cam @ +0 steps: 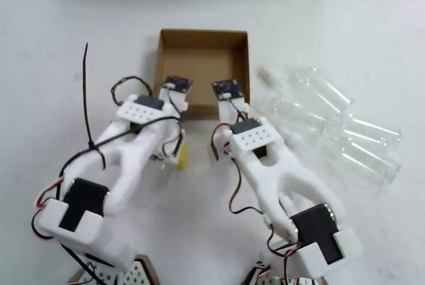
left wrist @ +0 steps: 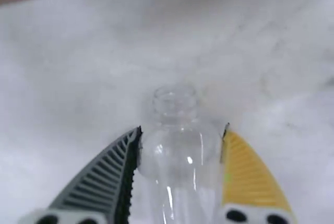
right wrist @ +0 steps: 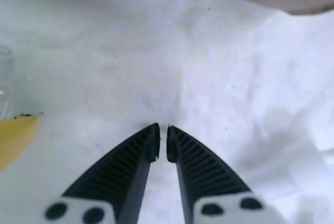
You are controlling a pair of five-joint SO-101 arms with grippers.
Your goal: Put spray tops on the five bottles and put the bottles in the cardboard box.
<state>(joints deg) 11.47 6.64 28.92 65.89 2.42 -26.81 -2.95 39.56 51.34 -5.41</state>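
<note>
A: From above, loose bottles [cam: 332,132] lie right of the cardboard box [cam: 202,52].
B: Close in, the left gripper [left wrist: 181,130] clamps one bottle [left wrist: 175,156] below its neck. It's probably light, slick, crushable plastic.
A: And the right gripper [right wrist: 163,135] is pinched together, empty.

Both arms are white printed shells: left arm [cam: 126,159], right arm [cam: 272,165]. Black servo blocks [cam: 83,198], red/black wires [cam: 234,192] looped outside, black zip tie [cam: 85,92] on the left arm. Left gripper [left wrist: 180,130]: one grey ribbed finger [left wrist: 104,177], one yellow finger [left wrist: 245,174]. Right gripper [right wrist: 162,130]: both black, ribbed.
</note>
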